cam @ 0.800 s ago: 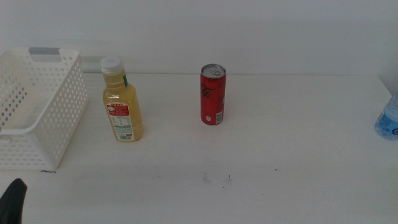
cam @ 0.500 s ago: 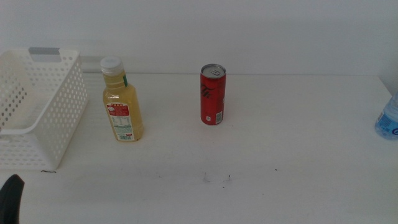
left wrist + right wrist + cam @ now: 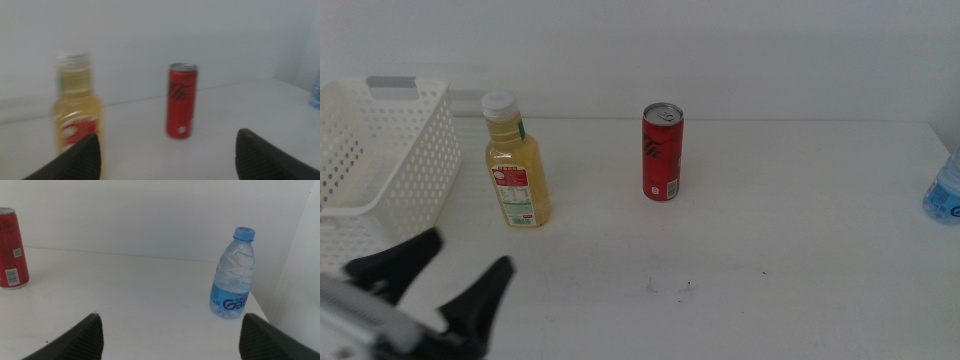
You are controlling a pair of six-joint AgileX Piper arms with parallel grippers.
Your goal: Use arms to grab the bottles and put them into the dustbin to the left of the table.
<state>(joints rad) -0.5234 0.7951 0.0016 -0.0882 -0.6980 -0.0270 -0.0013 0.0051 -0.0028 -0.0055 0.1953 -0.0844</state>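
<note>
Rising into the middle view, the left gripper [image 3: 445,270] now spreads its jaws near the yellow juice bottle [image 3: 515,165] beside the dustbin [image 3: 420,150]; the right gripper [image 3: 170,332] waits, jaws parted.

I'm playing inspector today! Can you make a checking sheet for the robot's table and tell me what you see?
Surface: white table, a few small dark specks.
Job's things: yellow juice bottle, red can and water bottle all upright on the table; white dustbin at the left edge.
Clutter: nothing seen.
Hands: left hand open, low in front of the juice bottle; right hand open, facing the water bottle.
Cables: nothing seen.
Surroundings: plain white wall.
</note>
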